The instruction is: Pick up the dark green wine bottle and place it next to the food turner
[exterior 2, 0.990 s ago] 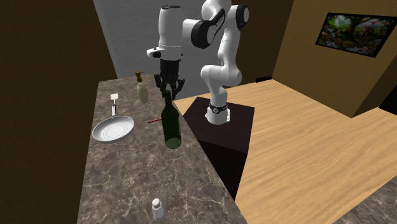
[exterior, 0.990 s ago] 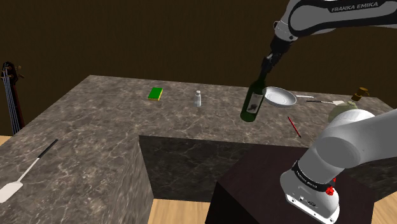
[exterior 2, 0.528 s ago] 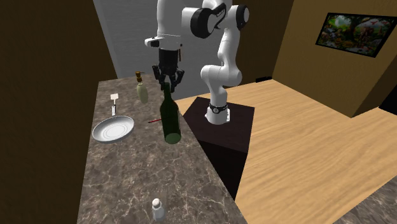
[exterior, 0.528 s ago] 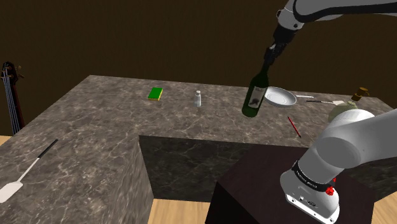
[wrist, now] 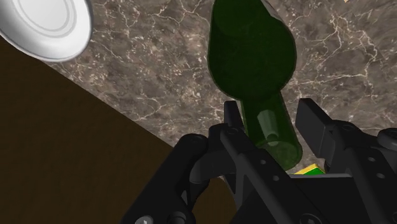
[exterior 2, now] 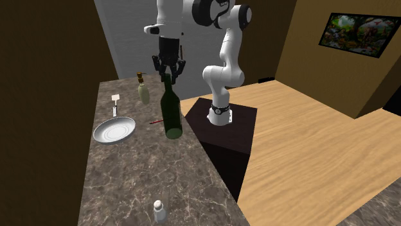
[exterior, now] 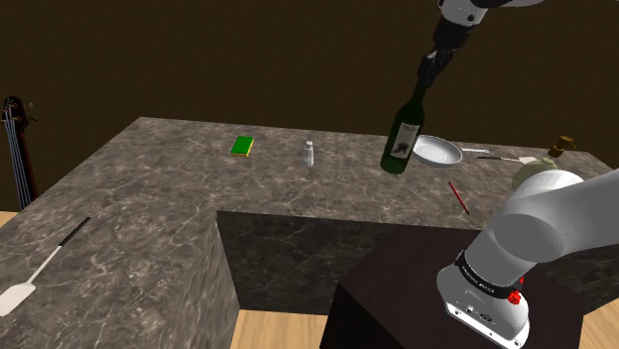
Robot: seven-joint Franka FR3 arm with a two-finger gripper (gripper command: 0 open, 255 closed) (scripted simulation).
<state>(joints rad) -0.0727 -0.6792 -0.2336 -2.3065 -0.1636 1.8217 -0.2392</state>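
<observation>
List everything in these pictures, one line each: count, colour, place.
bottle: one, dark green, hanging tilted over the counter
counter: one, grey marbled, round the stand
plate: one, white, on the counter beside the bottle
sponge: one, green and yellow, counter's far side
shaker: one, white, between sponge and bottle
stick: one, red, on the counter near the stand
turner: one, white with black handle, counter's end at the shoulder view's left
spatula: one, white, just beyond the plate
flask: one, pale with brown stopper, near the spatula
picture: one, greenish, on the wall
stand: one, dark, on the wooden floor
arm: one, white with dark joints, rising from the stand
gripper: one, black, shut on the bottle's neck
</observation>
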